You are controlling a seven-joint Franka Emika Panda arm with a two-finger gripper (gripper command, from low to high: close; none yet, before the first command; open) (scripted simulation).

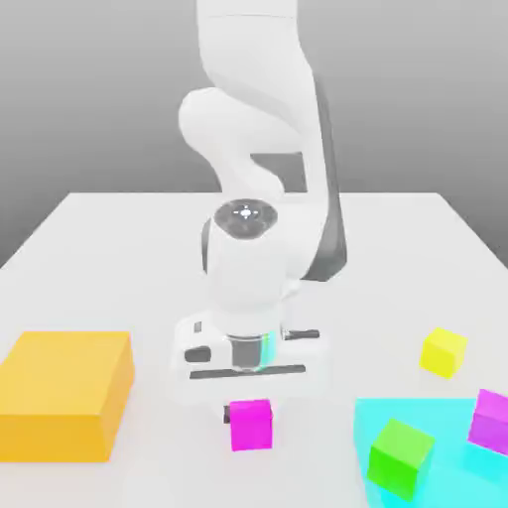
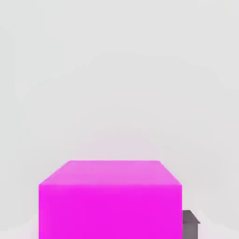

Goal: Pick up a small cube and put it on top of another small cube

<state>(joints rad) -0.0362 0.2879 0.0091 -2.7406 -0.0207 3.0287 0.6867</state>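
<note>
- You have the gripper (image 1: 250,415) at the magenta cube (image 1: 251,425); you cannot tell the jaws' state.
- Your green cube (image 1: 400,458) sits by the cyan surface's (image 1: 382,419) edge at the exterior view's left.

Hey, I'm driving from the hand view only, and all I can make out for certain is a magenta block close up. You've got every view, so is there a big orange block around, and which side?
Observer: Yes, the orange block sits on the exterior view's left of the magenta cube.
Operator: Any yellow cube out there?
Observer: One yellow cube, on the exterior view's right, just beyond the cyan area.
Operator: And what overlaps that cyan area?
Observer: A green cube and a purple cube, the purple one farther to the exterior view's right.
</note>
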